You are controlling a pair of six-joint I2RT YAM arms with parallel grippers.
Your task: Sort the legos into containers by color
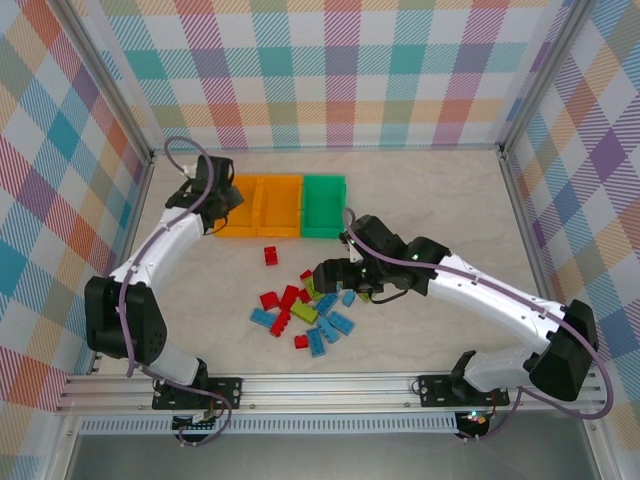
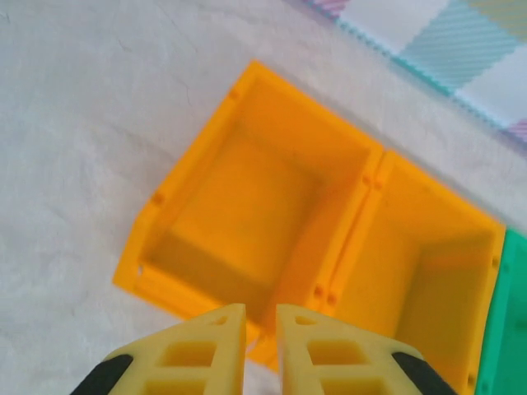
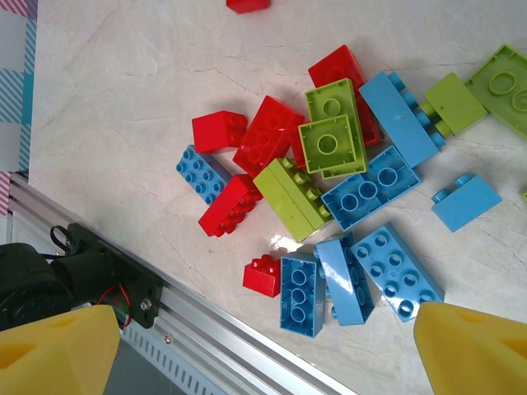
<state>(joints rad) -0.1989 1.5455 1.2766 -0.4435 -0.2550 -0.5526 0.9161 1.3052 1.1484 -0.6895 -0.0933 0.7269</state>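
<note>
The legos (image 1: 305, 305), small studded plastic bricks in red, light blue and lime green, are all lying loose in a heap on the pale marbled tabletop (image 1: 440, 200), near the middle. One lone red brick (image 1: 271, 256) is sitting apart, just on the far side of the heap toward the bins. Nothing is looking sorted. The three open-topped rectangular plastic containers (image 1: 281, 188) are lining up edge to edge at the far side. The left orange bin (image 2: 247, 206), the middle orange bin (image 2: 428, 263) and the green bin (image 1: 323, 205) are all showing bare floors as far as can be seen, so by my reading the whole job is waiting to be done. The right gripper (image 3: 263, 329) is hovering directly over the heap, its yellow fingers (image 3: 58, 354) standing wide apart with nothing between them. Bricks of all three colours are spreading out beneath the gap, and none is being touched. Over on the left, the left gripper (image 2: 261, 317) is hanging above the near edge of the left orange bin. Its fingers are nearly closed on nothing I can see, well apart from the heap.
</note>
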